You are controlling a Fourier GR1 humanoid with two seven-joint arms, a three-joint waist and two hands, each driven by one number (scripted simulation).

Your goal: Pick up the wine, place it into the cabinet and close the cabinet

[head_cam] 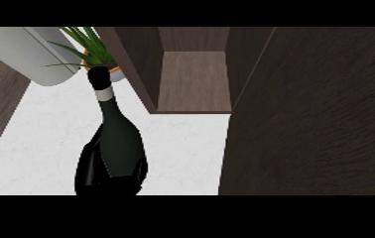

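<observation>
From my head view I see the wine bottle [112,148] held in my black hand over the white counter [44,133], in the lower left part of the picture. The bottle is dark green, almost black, with a pale band around the neck and a dark cap on top. Its base is cut off by the lower edge of the view, so I cannot see whether it touches the counter.

Behind the neck of the bottle there is a potted plant [92,46] with thin green leaves, and left of it a grey rounded object [40,53] which I cannot identify.

The cabinet [194,78] is to the right of the bottle. It is made of dark brown wood and it is open; I look into one compartment with a lighter brown floor, and nothing is inside it. A large dark wooden panel [307,123], probably the open door, fills the right side of the view.

One hand is around the lower part of the bottle; I cannot see the other hand, so I cannot tell what it is doing. The bottle is outside the cabinet.
</observation>
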